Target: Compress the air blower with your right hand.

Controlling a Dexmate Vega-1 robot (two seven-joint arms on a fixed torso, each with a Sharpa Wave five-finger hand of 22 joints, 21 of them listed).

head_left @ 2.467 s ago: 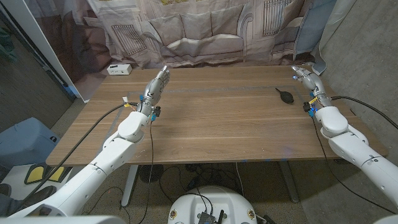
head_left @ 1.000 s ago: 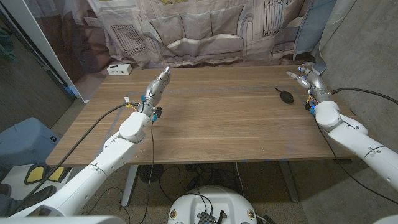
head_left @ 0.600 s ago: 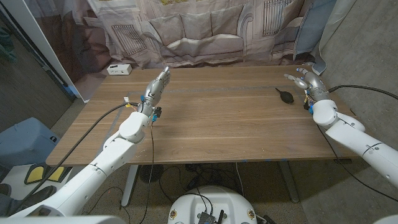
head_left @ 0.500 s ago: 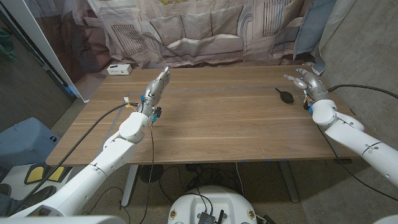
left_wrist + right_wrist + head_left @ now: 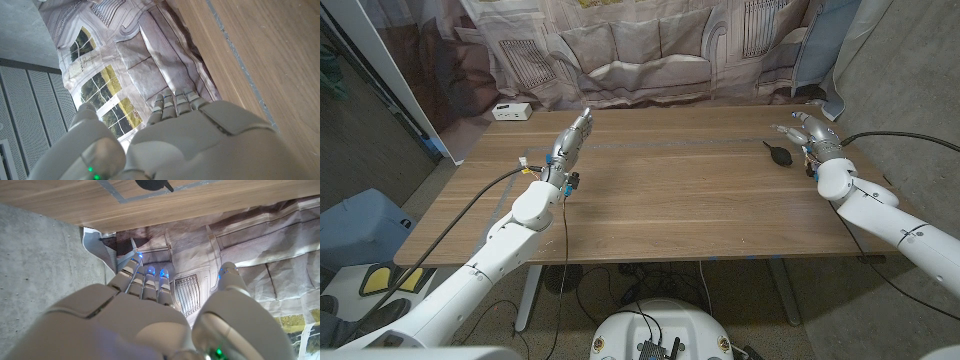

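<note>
Wooden table (image 5: pixel 680 200) bears air blower (image 5: pixel 779 154) near right hand (image 5: pixel 804 133).

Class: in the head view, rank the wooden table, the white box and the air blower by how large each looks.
1. Wooden table
2. White box
3. Air blower, slightly smaller than the box, though they sit in different spots, so true sizes are unsure.

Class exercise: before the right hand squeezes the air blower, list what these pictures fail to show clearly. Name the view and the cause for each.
- Air blower, head view: too small and dark to make out its fine detail.
- Air blower, right wrist view: cut off by the picture's edge.
- Right hand, head view: too small to judge its height over the table.
- Left hand, left wrist view: its own palm hides the back.
</note>
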